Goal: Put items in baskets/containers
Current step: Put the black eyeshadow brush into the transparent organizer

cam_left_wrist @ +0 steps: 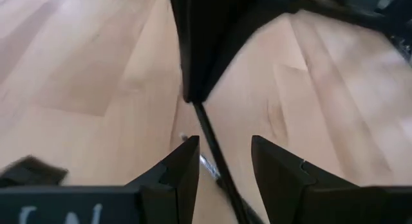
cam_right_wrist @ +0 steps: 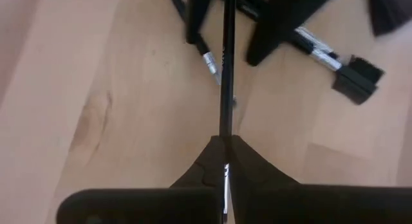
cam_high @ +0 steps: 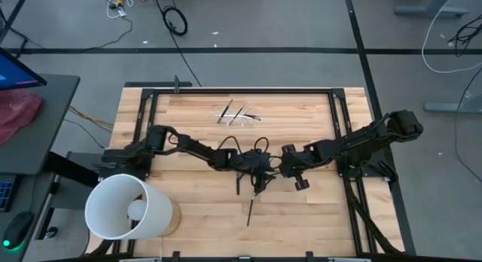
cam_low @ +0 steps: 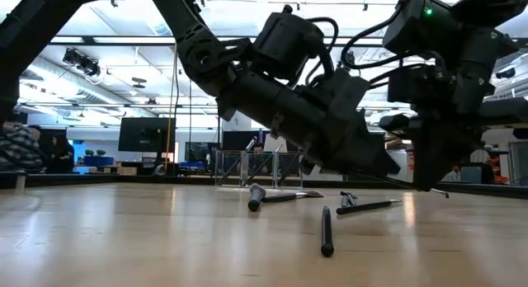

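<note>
While both dark arms meet over the middle of the pale wooden table [cam_high: 196, 217], the right gripper [cam_right_wrist: 225, 143] has its fingers pinched together on a thin dark-handled makeup brush [cam_right_wrist: 226, 69] that runs straight out from the fingertips. The left gripper [cam_left_wrist: 224, 156] hangs close by with its fingers apart; a slender dark brush [cam_left_wrist: 215, 153] passes between them, and whether they touch it cannot be told. Loose dark brushes lie around: one [cam_high: 249, 211] nearer the front edge, others [cam_low: 367, 206] under the arms. The small clear plastic holder [cam_high: 238, 114] sits near the far edge, well apart, with brushes in it. A large white cylindrical bucket [cam_high: 124, 207] stands at the front left corner.
</note>
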You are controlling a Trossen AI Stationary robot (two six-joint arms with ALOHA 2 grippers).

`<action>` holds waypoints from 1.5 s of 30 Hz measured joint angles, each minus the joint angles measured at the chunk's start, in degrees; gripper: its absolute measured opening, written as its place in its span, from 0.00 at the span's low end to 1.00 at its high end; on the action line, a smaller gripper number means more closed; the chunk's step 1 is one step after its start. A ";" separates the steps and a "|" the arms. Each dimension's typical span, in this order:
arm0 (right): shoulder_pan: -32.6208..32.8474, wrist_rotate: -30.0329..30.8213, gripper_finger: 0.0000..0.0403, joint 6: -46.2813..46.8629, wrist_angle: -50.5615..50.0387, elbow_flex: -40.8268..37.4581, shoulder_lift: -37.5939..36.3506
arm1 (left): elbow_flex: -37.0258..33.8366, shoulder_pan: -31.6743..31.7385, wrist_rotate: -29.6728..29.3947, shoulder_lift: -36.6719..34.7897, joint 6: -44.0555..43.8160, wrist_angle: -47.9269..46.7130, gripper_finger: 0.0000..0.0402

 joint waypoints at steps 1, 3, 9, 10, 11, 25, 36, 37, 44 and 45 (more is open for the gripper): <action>-0.15 0.24 0.00 0.08 0.25 0.00 0.00 | 0.00 -0.02 0.00 0.00 0.04 0.14 0.36; -0.29 0.25 0.00 0.63 0.28 0.02 0.00 | 0.11 -0.02 0.00 -0.02 0.04 0.32 0.36; -0.34 0.26 0.00 1.18 0.40 0.02 0.00 | 0.07 0.18 -1.33 -0.02 1.14 -0.88 0.32; -0.34 0.26 0.00 1.06 0.45 0.02 0.00 | 0.07 0.18 -1.49 -0.02 1.31 -1.46 0.30; -0.34 0.26 0.00 1.05 0.54 0.02 0.00 | 0.03 0.20 -1.56 -0.02 1.44 -1.70 0.28; -0.34 0.20 0.00 1.07 1.91 0.04 -0.07 | -0.02 0.53 -3.18 -0.01 2.34 -2.52 0.03; -0.34 4.59 0.11 6.14 -5.78 5.44 -0.09 | 0.00 2.37 -2.50 -0.93 2.25 -5.23 0.03; -0.36 4.59 0.13 7.03 -7.04 6.64 -0.09 | 0.00 2.67 -1.88 -1.63 2.30 -6.21 0.03; -0.29 4.43 0.16 10.15 -11.42 11.27 -0.18 | 0.03 3.81 -5.47 -8.43 10.30 -13.96 0.04; -0.15 4.34 0.15 10.97 -12.57 11.73 -0.55 | 0.04 3.99 -6.78 -9.84 11.41 -15.97 0.04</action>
